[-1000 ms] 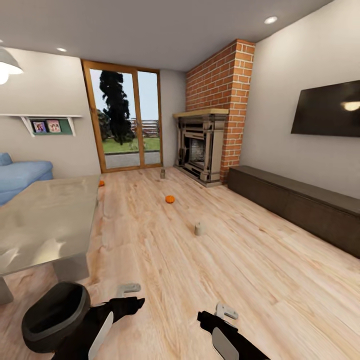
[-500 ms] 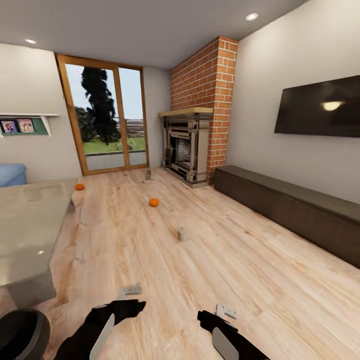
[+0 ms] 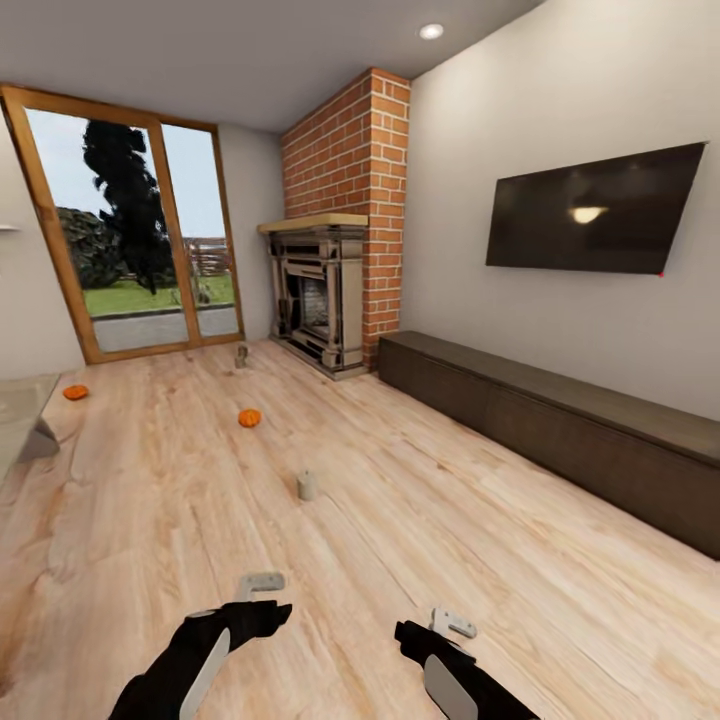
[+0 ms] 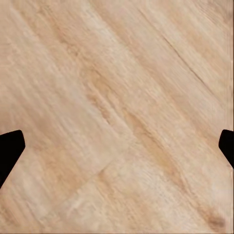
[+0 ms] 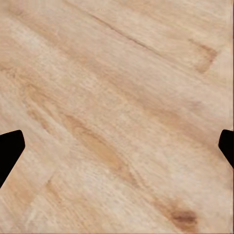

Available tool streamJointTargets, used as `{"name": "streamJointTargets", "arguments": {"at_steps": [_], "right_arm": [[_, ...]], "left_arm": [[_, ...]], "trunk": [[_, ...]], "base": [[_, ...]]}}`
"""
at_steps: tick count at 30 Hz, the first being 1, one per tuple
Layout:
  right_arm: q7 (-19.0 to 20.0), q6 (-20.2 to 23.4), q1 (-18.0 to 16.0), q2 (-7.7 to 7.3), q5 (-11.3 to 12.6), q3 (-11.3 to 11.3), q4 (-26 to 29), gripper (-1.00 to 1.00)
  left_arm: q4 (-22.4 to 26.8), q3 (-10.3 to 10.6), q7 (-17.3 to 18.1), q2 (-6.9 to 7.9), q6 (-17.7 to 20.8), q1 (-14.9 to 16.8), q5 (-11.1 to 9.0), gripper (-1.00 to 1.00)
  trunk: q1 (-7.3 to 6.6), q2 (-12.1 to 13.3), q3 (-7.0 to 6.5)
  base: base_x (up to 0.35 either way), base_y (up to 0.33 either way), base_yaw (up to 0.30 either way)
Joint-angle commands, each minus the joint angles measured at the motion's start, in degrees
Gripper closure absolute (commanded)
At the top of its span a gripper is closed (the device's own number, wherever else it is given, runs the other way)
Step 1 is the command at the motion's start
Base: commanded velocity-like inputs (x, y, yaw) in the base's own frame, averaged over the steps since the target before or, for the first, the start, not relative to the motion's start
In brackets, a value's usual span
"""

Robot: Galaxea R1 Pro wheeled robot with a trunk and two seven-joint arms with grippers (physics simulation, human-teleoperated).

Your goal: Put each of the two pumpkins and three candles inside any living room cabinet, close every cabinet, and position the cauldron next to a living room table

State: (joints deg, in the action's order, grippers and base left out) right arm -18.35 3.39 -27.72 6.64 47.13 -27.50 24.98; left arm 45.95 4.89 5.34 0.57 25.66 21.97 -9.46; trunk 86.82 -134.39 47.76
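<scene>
Two small ribbed orange pumpkins (image 3: 249, 417) (image 3: 75, 392) and a pale stubby candle (image 3: 306, 486) sit on the light wood plank floor (image 3: 420, 520), well ahead of both empty, wide-spread grippers (image 4: 117, 146) (image 5: 117, 146); the long dark-brown console cabinet (image 3: 560, 430) lines the right wall, drawers closed.

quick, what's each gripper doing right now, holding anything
Left gripper: open, holding nothing, over the wood floor.
Right gripper: open, holding nothing.

head: faces down room | 2 wrist cams: close over floor (image 4: 117, 97), shared
</scene>
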Motion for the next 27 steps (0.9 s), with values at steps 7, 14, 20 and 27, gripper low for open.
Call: {"name": "streamJointTargets", "arguments": {"at_steps": [7,14,20,27], "right_arm": [[-0.46,0.14,-0.05,-0.04,0.24,-0.38,0.07,-1.0],[-0.54,0.13,-0.05,-0.06,0.24,-0.38,-0.01,-1.0],[-0.54,-0.5,-0.05,-0.12,0.27,-0.37,-0.02,-1.0],[-0.62,-0.65,-0.05,-0.13,0.28,-0.36,-0.02,-1.0]], "left_arm": [[0.02,0.12,-0.09,0.23,0.36,0.01,-0.49,-1.0],[0.01,0.15,-0.04,0.07,0.36,0.01,-0.47,-1.0],[0.01,0.12,-0.02,0.05,0.36,0.01,-0.48,-1.0],[0.01,0.12,-0.03,0.04,0.36,0.01,-0.48,-1.0]], "trunk": [[0.02,-0.03,0.06],[0.02,-0.03,0.06],[0.02,-0.03,0.06],[0.02,-0.03,0.06]], "base": [[0.275,-0.238,-0.278],[0.275,-0.238,-0.278],[0.275,-0.235,-0.278],[0.298,-0.122,-0.278]]}}
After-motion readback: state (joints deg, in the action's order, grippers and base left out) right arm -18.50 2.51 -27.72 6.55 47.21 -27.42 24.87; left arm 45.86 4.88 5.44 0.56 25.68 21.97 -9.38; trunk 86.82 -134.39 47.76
